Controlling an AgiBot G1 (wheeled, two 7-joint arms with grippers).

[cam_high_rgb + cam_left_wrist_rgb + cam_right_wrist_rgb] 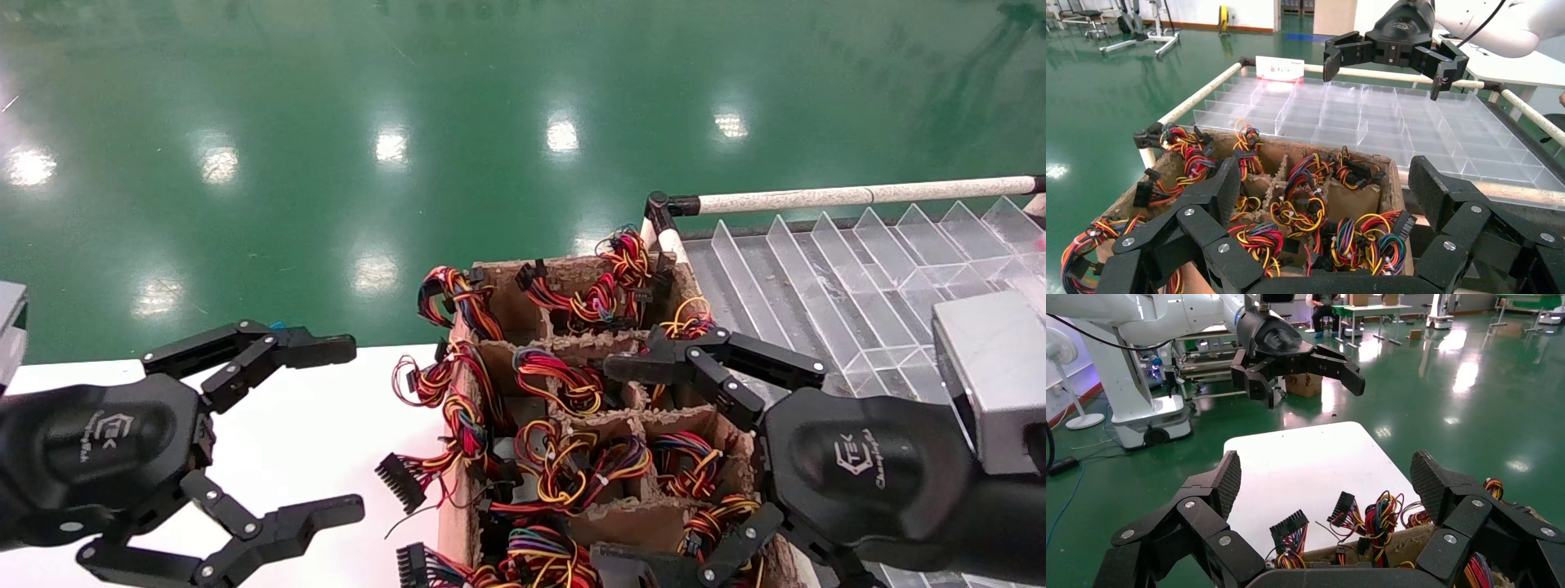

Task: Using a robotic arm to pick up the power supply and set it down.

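Note:
Power supplies stand in the compartments of a brown cardboard crate (572, 273). Only their red, yellow, orange and black wire bundles (564, 457) and black connectors (400, 482) show; the grey boxes are hidden in the compartments. My right gripper (605, 464) hovers open above the crate's right side, with nothing between its fingers; in the right wrist view, bundles (1389, 514) hang over the crate wall (1438, 536) below it. My left gripper (355, 429) stands open over the white table (310, 441), left of the crate, and holds nothing. From the left wrist view the crate (1340, 202) lies ahead.
A clear plastic divider tray (858, 278) on a white pipe-rail cart (858, 196) stands right of and behind the crate. Green floor surrounds the table. In the left wrist view the right gripper (1382, 76) hangs above the tray (1389, 116). The right wrist view shows the left gripper (1309, 392) above the table (1303, 459).

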